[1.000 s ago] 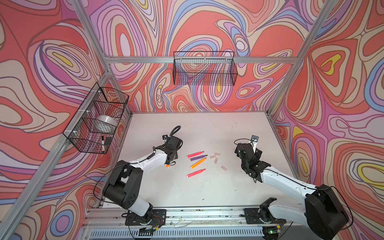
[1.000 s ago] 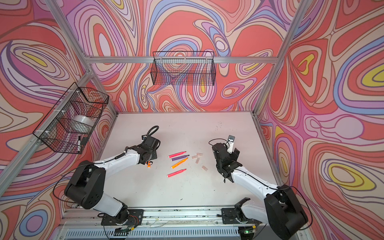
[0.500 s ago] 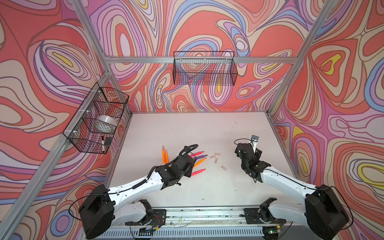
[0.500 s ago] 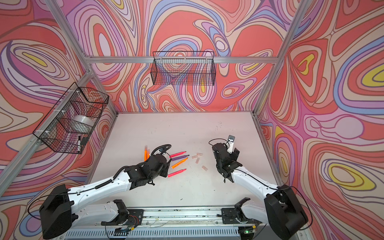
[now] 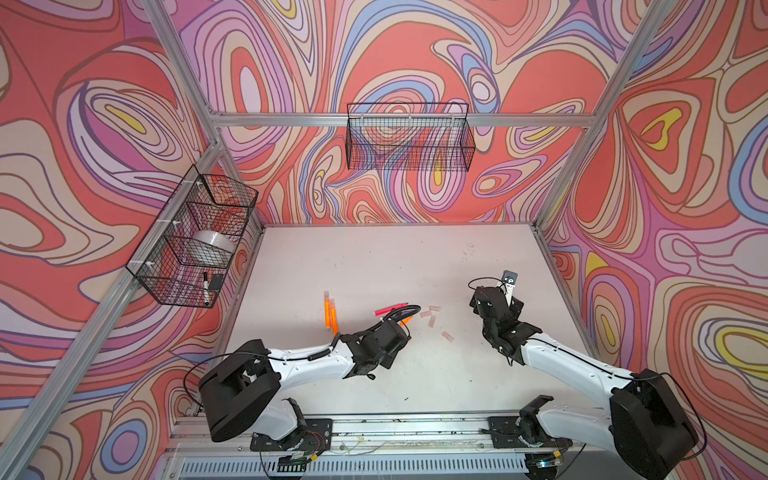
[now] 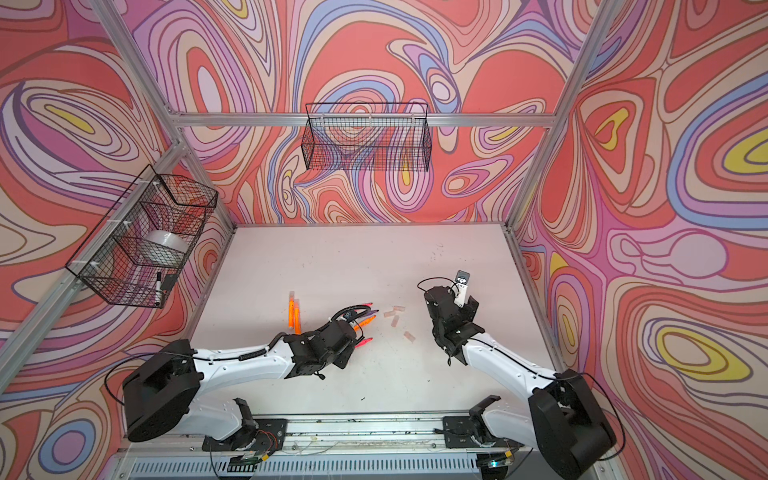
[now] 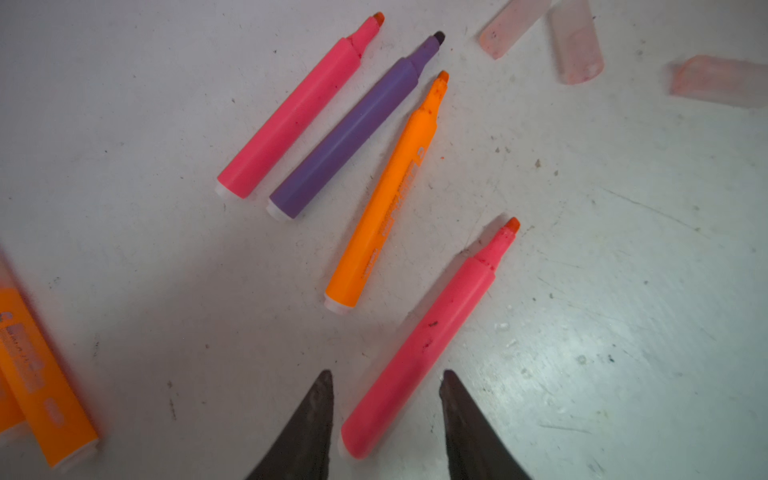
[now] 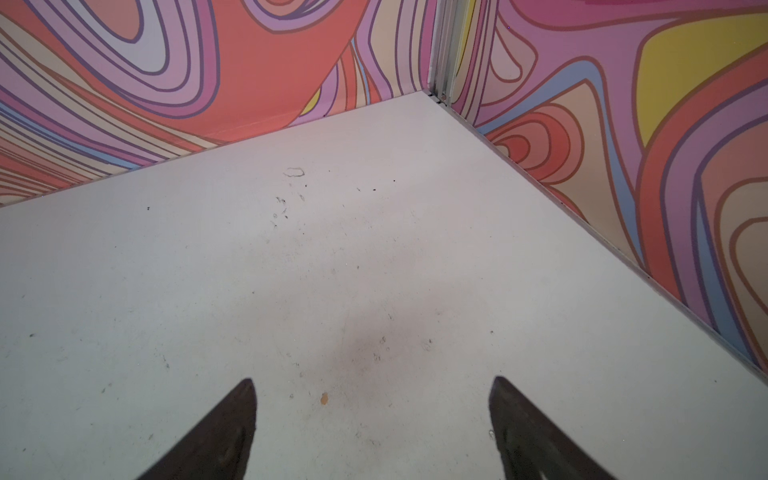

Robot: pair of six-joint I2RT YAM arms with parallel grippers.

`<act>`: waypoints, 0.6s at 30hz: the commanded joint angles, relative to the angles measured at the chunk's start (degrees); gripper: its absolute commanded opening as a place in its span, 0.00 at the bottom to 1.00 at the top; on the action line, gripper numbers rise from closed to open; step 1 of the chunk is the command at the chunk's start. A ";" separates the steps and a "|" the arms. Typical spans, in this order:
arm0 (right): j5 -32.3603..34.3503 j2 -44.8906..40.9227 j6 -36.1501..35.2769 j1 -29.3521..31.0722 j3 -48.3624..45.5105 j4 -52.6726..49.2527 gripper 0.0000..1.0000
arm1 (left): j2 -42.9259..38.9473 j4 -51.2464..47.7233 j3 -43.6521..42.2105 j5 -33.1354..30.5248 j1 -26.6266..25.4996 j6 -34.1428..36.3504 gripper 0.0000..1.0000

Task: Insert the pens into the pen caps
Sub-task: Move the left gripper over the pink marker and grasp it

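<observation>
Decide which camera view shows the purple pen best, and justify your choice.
The left wrist view: the purple pen lies whole, close and sharp, tip to end. In both top views it is tiny and mostly hidden by the left arm. The right wrist view misses it.

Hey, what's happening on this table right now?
Marker pens are being capped. The left gripper hovers with open jaws astride the back end of a pink pen, not gripping it yet. The right gripper hangs open over bare table. Four loose caps lie nearby; two orange pens look already capped.
</observation>
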 commanded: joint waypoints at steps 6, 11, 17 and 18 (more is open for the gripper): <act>-0.35 0.26 0.07 -0.34 0.69 -0.77 0.90 | 3.99 0.54 3.21 1.83 -0.23 0.99 0.46; -0.35 0.26 0.07 -0.37 0.67 -0.87 0.89 | 2.00 3.62 0.69 6.35 -0.26 2.38 0.53; -0.45 0.26 0.07 -0.34 0.75 -0.95 0.89 | 4.01 2.41 1.34 6.49 -0.26 2.76 0.55; -0.44 0.25 0.08 -0.41 0.73 -1.02 0.89 | 4.45 2.56 1.45 6.41 -0.29 2.76 0.55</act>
